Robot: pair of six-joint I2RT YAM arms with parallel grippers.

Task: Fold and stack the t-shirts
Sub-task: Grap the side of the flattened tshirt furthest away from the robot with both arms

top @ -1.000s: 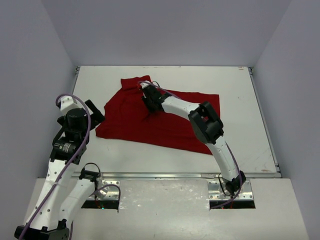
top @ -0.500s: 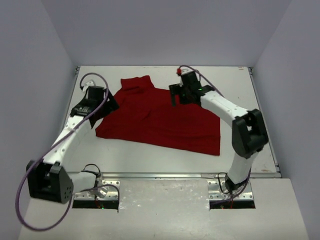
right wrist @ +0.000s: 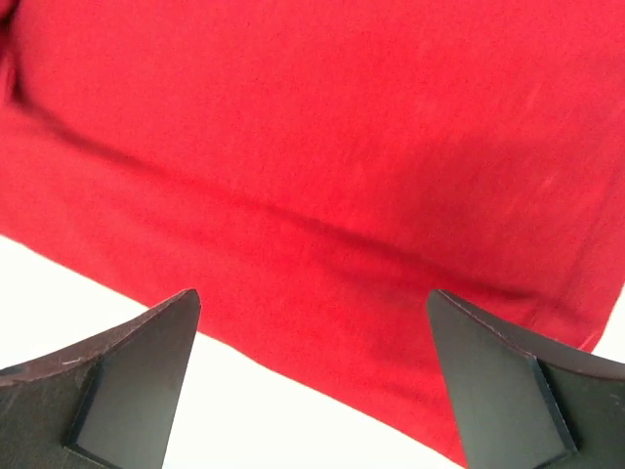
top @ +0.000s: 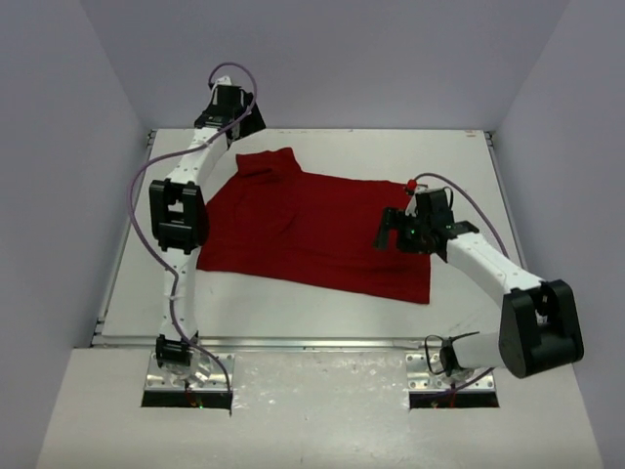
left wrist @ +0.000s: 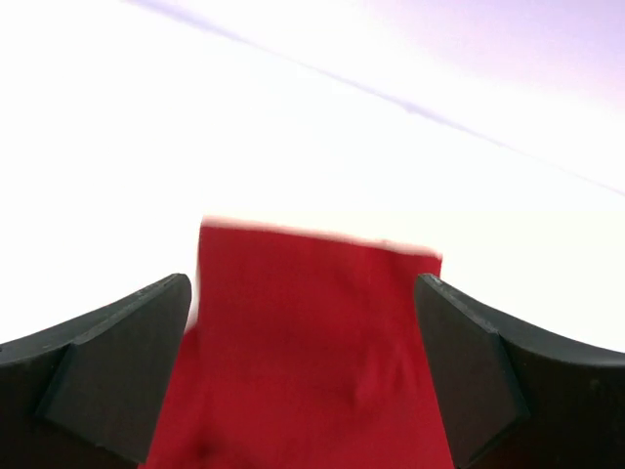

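One plain dark red cloth t-shirt [top: 312, 230] lies flat on white table [top: 469, 156], pale grey walls [top: 322, 59] around; left gripper [left wrist: 301, 285] and right gripper [right wrist: 312, 298] gape wide, empty.

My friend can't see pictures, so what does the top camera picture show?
A dark red t-shirt lies spread out on a white table. The robot's left gripper is open near the shirt's far corner, and its right gripper is open above the shirt's right side.
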